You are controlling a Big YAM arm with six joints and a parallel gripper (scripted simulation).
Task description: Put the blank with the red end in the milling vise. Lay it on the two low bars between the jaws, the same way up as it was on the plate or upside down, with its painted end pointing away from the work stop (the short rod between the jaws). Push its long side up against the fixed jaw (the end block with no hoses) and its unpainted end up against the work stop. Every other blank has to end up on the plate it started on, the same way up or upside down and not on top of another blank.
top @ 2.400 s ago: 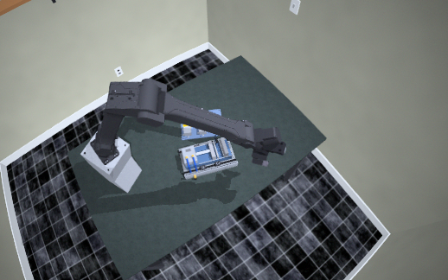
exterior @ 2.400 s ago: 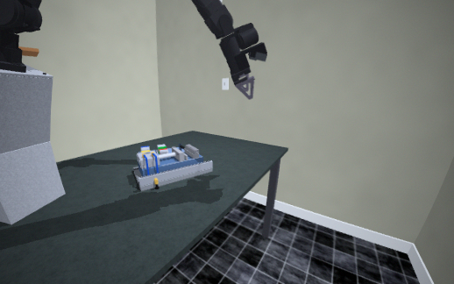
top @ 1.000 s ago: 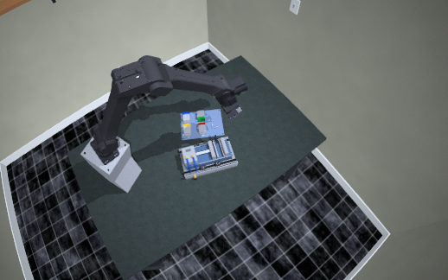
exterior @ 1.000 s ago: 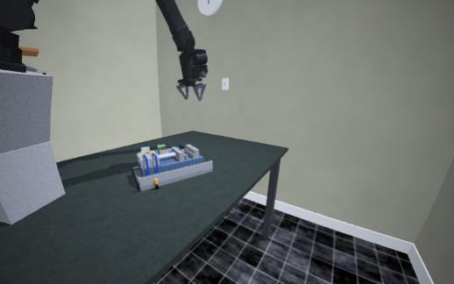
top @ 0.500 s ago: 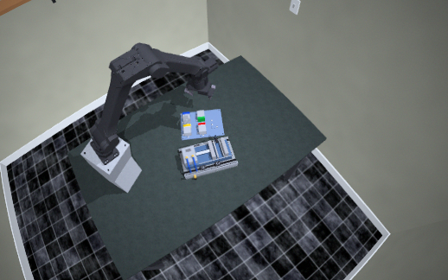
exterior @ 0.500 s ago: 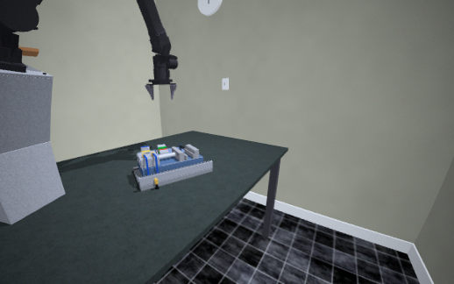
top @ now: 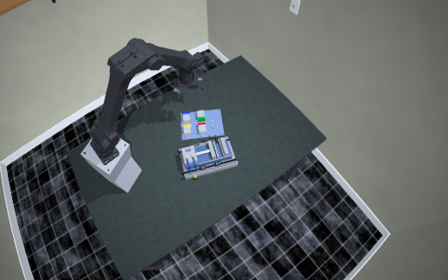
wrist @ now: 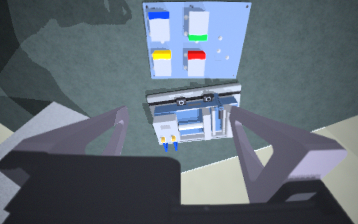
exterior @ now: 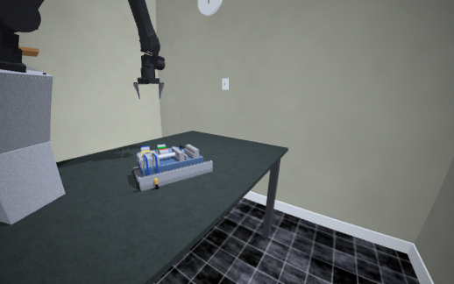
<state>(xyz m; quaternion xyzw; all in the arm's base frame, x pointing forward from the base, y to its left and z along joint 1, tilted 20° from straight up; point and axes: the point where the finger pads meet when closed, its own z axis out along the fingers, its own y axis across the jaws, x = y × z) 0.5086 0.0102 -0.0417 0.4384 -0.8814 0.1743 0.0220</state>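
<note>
The blank with the red end (top: 201, 128) (wrist: 196, 62) lies on the light blue plate (top: 216, 124) (wrist: 241, 42), in the row nearest the vise. Beside it lies a yellow-ended blank (top: 187, 128) (wrist: 162, 62). Behind them lie a blue-ended blank (top: 186, 117) (wrist: 159, 27) and a green-ended blank (top: 201, 115) (wrist: 198, 25). The milling vise (top: 208, 155) (exterior: 175, 164) (wrist: 192, 122) stands next to the plate, with no blank between its jaws. Its hose-free end block (top: 224, 147) (wrist: 220, 122) is at the far end from the blue hoses (top: 190, 163). My gripper (top: 188, 90) (exterior: 149, 93) (wrist: 179, 111) is open and empty, high above the table behind the plate.
The arm's grey pedestal (top: 113, 166) (exterior: 22, 175) stands on the dark table (top: 268, 112) to the left of the plate. A railed base (exterior: 188, 171) runs along the vise's front. The table edge (exterior: 245, 184) drops off to a tiled floor.
</note>
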